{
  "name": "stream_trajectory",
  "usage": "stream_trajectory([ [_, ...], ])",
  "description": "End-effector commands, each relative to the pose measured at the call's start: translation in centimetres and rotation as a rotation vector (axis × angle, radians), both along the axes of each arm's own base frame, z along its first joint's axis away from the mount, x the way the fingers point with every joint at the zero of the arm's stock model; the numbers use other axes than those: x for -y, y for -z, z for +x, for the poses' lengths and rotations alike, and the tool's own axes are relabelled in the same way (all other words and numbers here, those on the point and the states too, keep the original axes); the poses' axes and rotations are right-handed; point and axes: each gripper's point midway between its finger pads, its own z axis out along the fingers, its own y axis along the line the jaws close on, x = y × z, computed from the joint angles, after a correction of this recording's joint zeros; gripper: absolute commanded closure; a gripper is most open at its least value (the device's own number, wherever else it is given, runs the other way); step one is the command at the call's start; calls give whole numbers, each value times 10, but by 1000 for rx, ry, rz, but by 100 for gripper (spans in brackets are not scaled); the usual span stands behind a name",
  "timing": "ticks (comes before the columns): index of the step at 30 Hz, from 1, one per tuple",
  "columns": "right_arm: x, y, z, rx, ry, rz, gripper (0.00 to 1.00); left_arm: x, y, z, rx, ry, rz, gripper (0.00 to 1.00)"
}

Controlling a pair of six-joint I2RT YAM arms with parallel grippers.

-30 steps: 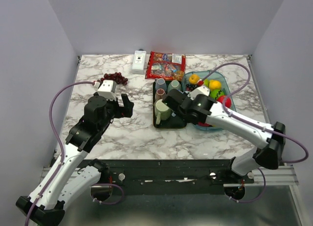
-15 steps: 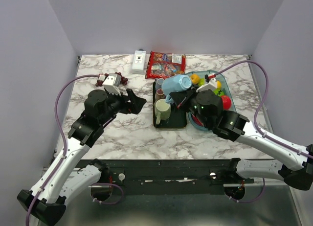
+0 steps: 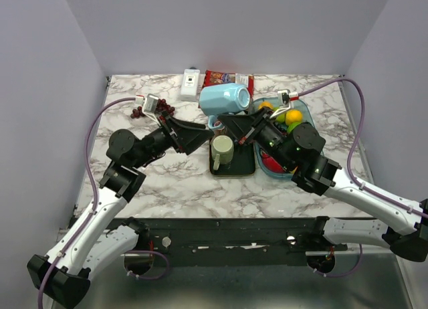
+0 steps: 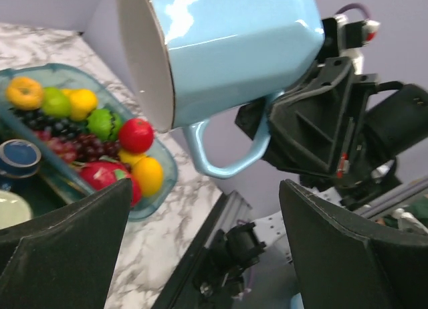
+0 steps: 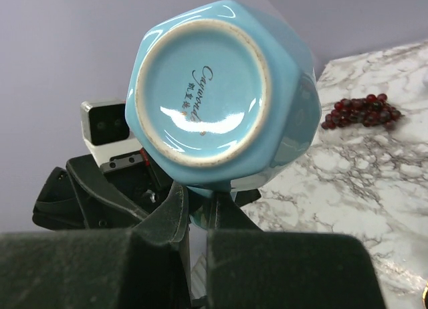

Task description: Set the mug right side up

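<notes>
The right gripper (image 3: 229,124) is clamping narrowly on the handle of the light blue mug (image 3: 225,98) and holding it in the air; the mug is lying on its side, mouth facing 9 o'clock and base facing 3 o'clock in the top view; it is hanging at 12 o'clock of the dark tray (image 3: 234,170), and it is covering part of the snack bag (image 3: 231,78) behind it. A second ago this gripper was down low at the tray; half a second ago the mug was already tipped over just above the tray's back row; now it is sitting higher and further toward 12 o'clock. The left gripper (image 3: 195,135) is standing wide and holding nothing; it is pointing toward 3 o'clock, just at 7 o'clock of the mug; a second ago it was hovering well apart over the bare marble at 9 o'clock of the tray. A green cup (image 3: 222,149) is standing upside down on the tray; the fruit dish (image 3: 311,132) is sitting at 3 o'clock of the tray; the grapes (image 3: 164,110) are lying at 10 o'clock.
</notes>
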Motion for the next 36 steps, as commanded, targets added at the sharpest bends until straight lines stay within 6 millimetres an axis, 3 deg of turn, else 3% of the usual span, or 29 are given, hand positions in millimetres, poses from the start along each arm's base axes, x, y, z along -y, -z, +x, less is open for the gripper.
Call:
stream_trajectory([
  [1, 15, -85, -30, 201, -83, 200, 100, 4, -48, -30, 43, 152, -192, 1],
  [6, 18, -97, -44, 247, -139, 237, 100, 4, -70, -38, 53, 205, -275, 1],
  [10, 18, -101, -52, 257, -172, 261, 100, 7, -76, -38, 14, 251, -315, 4],
  [21, 9, -100, -57, 276, -223, 276, 99, 6, -94, -44, 28, 309, -389, 29],
  [27, 2, -74, -39, 184, -168, 217, 100, 15, -73, -26, -21, 256, -313, 31],
  [31, 1, -62, -28, 147, -119, 184, 100, 16, -57, -24, -1, 230, -251, 27],
  [36, 0, -48, -13, 91, -53, 121, 100, 14, -37, -26, 153, 185, -123, 20],
])
